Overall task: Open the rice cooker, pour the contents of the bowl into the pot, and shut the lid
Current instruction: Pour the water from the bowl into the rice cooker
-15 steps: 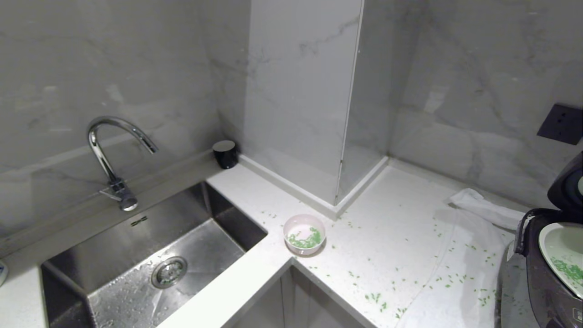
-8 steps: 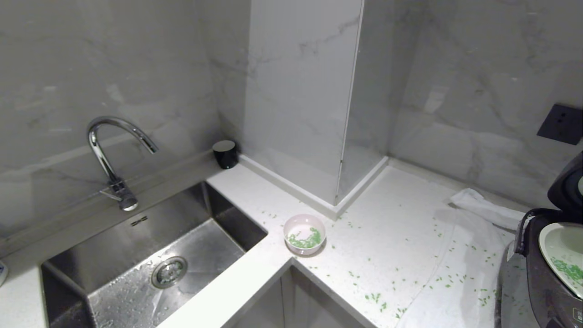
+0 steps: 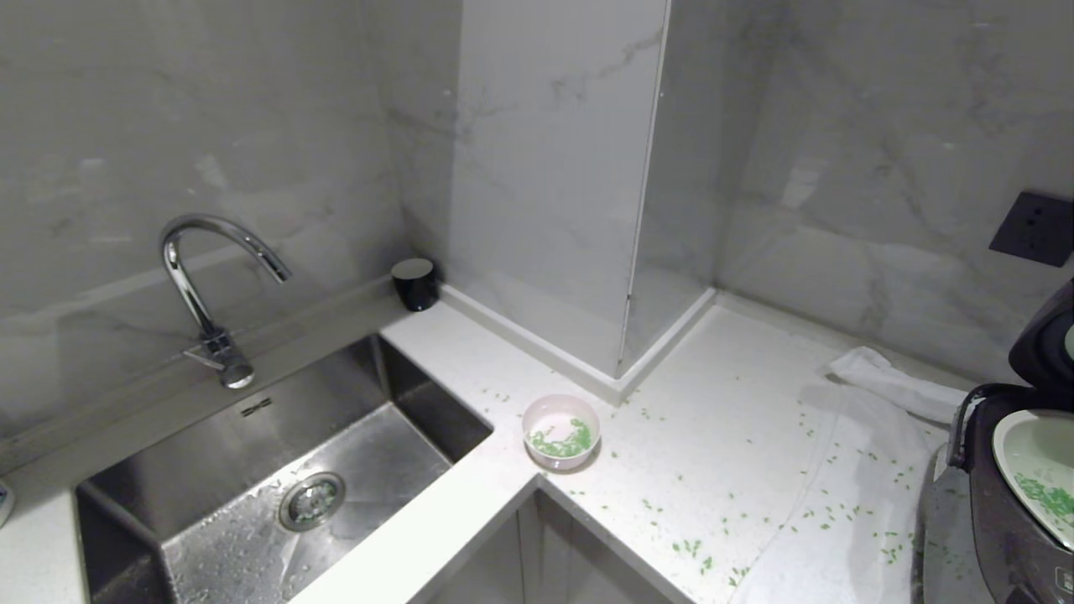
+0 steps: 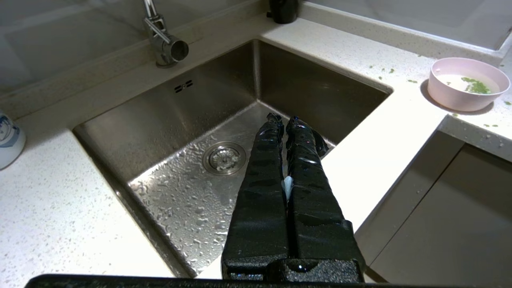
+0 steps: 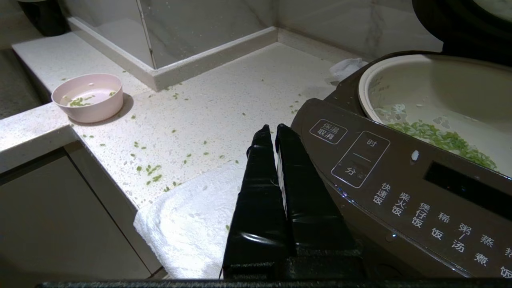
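Both arms parked low, neither in the head view. Left gripper (image 4: 285, 120) hangs over the near edge of the sink (image 4: 176, 120), fingers pressed together, holding nothing, wet with droplets. Right gripper (image 5: 271, 130) fingers also pressed together and empty, tips just beside the rice cooker (image 5: 400, 192) front panel, above a white towel (image 5: 188, 224) at the counter edge.

Only the right wrist view shows the panel's white labels and the pot (image 5: 432, 88) up close: open, green grains lying in it. The lid (image 5: 448, 24) stands raised behind the pot. The left wrist view shows the drain and a white bottle (image 4: 10, 138) off to the gripper's side.

Beyond both grippers, on the counter corner, the bowl (image 3: 560, 432) sits upright, well apart from either, some contents (image 3: 564, 442) in it. Loose grains are scattered on the counter (image 3: 713, 436) between bowl and cooker. Further off: the faucet (image 3: 210, 285), a black cup (image 3: 414, 283) at the wall, a crumpled cloth (image 3: 889, 382), a dark wall socket (image 3: 1032, 228).
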Robot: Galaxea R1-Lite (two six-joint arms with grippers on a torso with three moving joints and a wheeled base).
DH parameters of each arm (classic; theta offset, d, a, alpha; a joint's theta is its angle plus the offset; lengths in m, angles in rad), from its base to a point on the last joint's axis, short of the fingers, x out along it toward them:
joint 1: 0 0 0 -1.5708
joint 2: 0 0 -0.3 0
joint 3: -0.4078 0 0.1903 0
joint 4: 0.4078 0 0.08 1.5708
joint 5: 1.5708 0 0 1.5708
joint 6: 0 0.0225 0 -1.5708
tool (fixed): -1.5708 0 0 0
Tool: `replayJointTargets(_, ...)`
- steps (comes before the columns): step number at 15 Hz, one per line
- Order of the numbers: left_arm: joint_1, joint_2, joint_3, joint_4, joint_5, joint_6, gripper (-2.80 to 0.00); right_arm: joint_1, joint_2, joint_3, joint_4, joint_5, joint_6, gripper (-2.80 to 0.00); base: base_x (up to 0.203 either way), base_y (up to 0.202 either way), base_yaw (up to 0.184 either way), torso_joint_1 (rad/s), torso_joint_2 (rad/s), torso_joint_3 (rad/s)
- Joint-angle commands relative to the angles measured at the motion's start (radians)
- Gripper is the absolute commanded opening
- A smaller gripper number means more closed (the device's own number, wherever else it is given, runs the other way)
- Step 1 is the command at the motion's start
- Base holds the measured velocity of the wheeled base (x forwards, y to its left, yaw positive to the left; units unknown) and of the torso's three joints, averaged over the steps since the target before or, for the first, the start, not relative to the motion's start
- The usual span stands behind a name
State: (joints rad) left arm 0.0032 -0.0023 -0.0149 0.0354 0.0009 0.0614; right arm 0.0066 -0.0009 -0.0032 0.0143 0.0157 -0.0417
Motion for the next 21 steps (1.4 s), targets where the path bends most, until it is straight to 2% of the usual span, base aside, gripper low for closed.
replayJointTargets(1, -0.002, -0.001, 0.001, -0.002, 0.004, -0.005, -2.8, 0.001, 0.001, 0.0, 0.0, 0.001, -0.001, -2.8, 0.0, 0.0, 0.0, 0.0, 0.0, 0.0)
replayJointTargets(6, 0.0, -0.001, 0.001, -0.002, 0.001, -0.003, -2.8, 0.0, 0.001, 0.0, 0.0, 0.001, -0.001, -2.8, 0.003, 0.002, -0.039, 0.002, 0.0, -0.002)
replayJointTargets(21, -0.002, -0.001, 0.0, -0.002, 0.004, -0.01, -2.8, 0.001, 0.001, 0.0, 0.0, 0.001, -0.001, -2.8, 0.002, 0.008, -0.175, 0.001, 0.0, 0.001)
